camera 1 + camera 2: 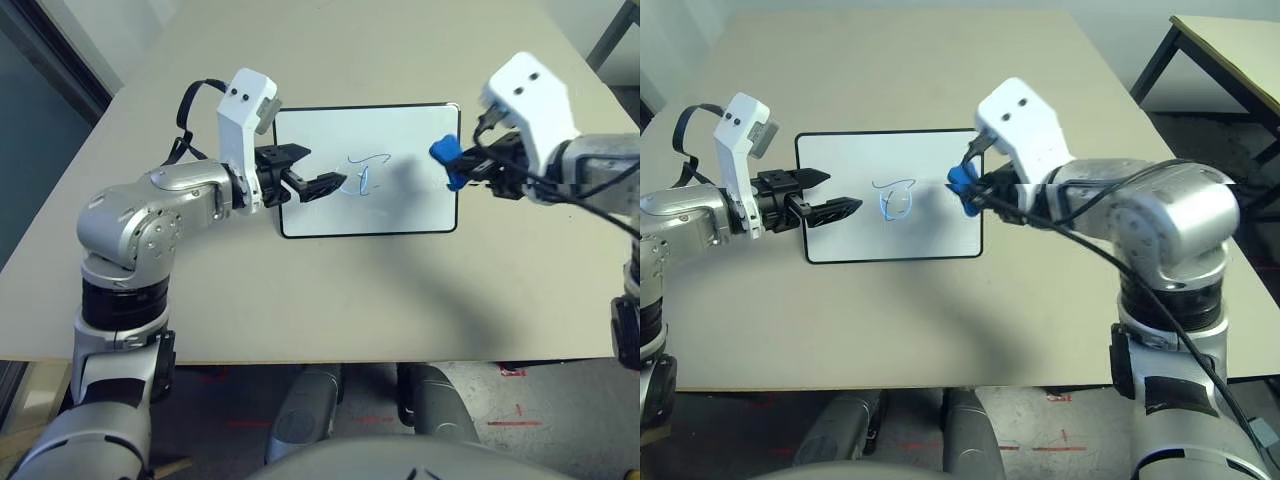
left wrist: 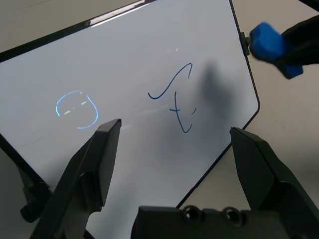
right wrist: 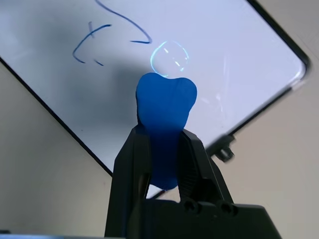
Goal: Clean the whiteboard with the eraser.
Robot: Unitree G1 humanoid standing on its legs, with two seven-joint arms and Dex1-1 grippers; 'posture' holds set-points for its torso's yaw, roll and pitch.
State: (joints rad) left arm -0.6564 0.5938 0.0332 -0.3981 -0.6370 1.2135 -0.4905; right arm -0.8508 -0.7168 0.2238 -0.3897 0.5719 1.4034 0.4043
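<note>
From where I stand, the pick-up part looks finished and the wiping itself has not begun. The right gripper (image 3: pixel 163 149) has its two black fingers clamped on the waist of the blue eraser (image 3: pixel 165 107), whose free end sticks out past the fingertips and hangs over the near-right edge of the whiteboard (image 1: pixel 330 130) (raised above it, I judge, since a soft shadow falls on the white surface beyond the eraser rather than at it). The blue scribble (image 1: pixel 365 175) sits on the board a little ahead of the eraser, between the two grippers, and it looks whole, so every stroke is left to clear. The left gripper (image 2: pixel 174 142) hovers over the opposite side of the board with its fingers spread wide and nothing between them; the scribble lies just past its fingertips.

The left fingers do not touch the board at all. The pale ring near the scribble in the wrist views is likely a lamp's reflection, not ink. One small knob (image 3: pixel 225 153) on the frame shows beside the right fingers.
</note>
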